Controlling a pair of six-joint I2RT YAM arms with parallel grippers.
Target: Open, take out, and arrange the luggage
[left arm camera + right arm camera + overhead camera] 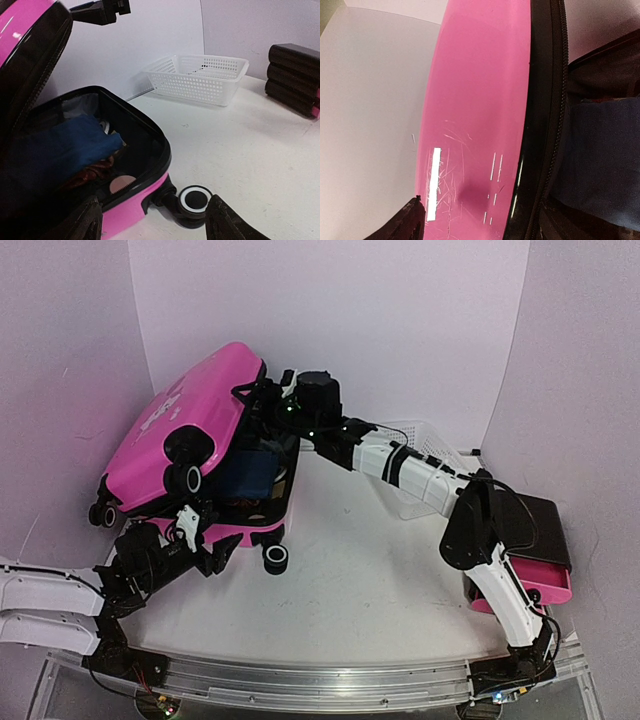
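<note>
Luggage (170, 440) sits at the table's (350, 580) back left, pink lid tilted up over the lower shell, blue cloth (65, 150) showing inside. At its near corner the left claw (152, 217) is spread wide, fingers either side of a wheel (195, 200). The right claw (477, 220) is at the raised lid's rim, fingers apart, one against the pink shell. Further right stand a white basket (425, 445) and a black cabinet (540, 525).

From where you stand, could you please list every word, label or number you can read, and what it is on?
No text is readable. The white sticker on the luggage lid is too blurred to show any letters.
</note>
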